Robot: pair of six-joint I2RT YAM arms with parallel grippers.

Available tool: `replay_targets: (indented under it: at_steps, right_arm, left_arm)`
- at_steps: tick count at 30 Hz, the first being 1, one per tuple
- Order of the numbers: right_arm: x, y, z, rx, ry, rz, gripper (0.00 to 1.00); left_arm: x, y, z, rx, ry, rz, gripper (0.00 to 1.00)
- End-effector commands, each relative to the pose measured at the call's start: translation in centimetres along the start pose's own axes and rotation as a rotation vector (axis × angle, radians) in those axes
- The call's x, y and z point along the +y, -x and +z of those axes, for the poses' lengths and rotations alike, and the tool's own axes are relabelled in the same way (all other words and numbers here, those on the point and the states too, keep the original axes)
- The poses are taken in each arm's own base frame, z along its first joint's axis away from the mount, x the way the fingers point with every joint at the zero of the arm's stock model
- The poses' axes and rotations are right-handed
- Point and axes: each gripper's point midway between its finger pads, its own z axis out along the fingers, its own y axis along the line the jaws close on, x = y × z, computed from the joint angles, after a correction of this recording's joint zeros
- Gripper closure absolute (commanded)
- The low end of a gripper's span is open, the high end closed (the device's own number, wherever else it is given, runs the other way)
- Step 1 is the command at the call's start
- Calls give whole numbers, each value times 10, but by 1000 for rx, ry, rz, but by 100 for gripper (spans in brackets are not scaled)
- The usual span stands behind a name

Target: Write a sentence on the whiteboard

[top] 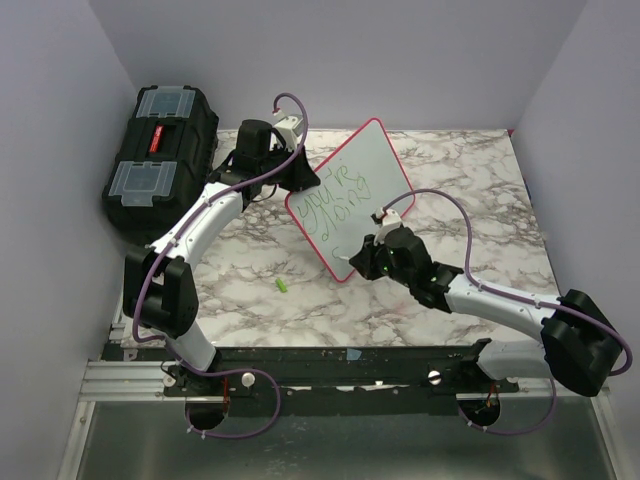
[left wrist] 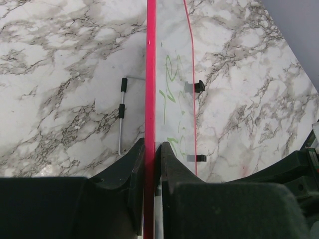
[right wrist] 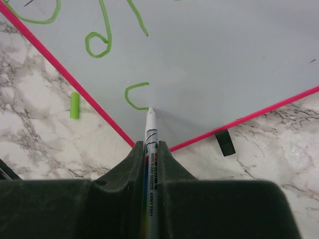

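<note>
The whiteboard (top: 355, 195), white with a red-pink frame, stands tilted on the marble table. Green lettering (top: 338, 200) in two lines reads roughly "you're doing". My left gripper (top: 297, 172) is shut on the board's far-left edge; in the left wrist view the red frame (left wrist: 150, 89) runs between the fingers of that gripper (left wrist: 152, 149). My right gripper (top: 372, 255) is shut on a white whiteboard marker (right wrist: 151, 144). Its tip touches the board (right wrist: 209, 59) at the end of a fresh green curved stroke (right wrist: 133, 95) near the board's lower corner.
A black toolbox (top: 160, 150) with clear lid compartments sits at the back left. A green marker cap (top: 282, 287) lies on the table in front of the board, also in the right wrist view (right wrist: 74, 105). A wire stand with black grips (left wrist: 121, 112) lies behind the board.
</note>
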Motion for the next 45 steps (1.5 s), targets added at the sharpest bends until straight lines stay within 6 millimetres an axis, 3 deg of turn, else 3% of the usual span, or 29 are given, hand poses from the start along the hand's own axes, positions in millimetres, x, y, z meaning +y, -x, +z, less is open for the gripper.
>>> replay_targets:
  at_steps: [1, 11, 18, 45]
  right_arm:
    - [-16, 5, 0, -16, -99, -1, 99]
    - [-7, 31, 6, -65, -93, 1, 99]
    - [-1, 32, 7, -69, -61, 4, 99]
    - [-27, -32, 9, 84, -118, -2, 99]
  left_arm:
    - [-2, -31, 2, 87, 9, 25, 100]
    - [-9, -31, 2, 89, 5, 31, 100]
    - [-12, -33, 1, 93, 6, 32, 100]
    - [-16, -36, 5, 85, -9, 26, 100]
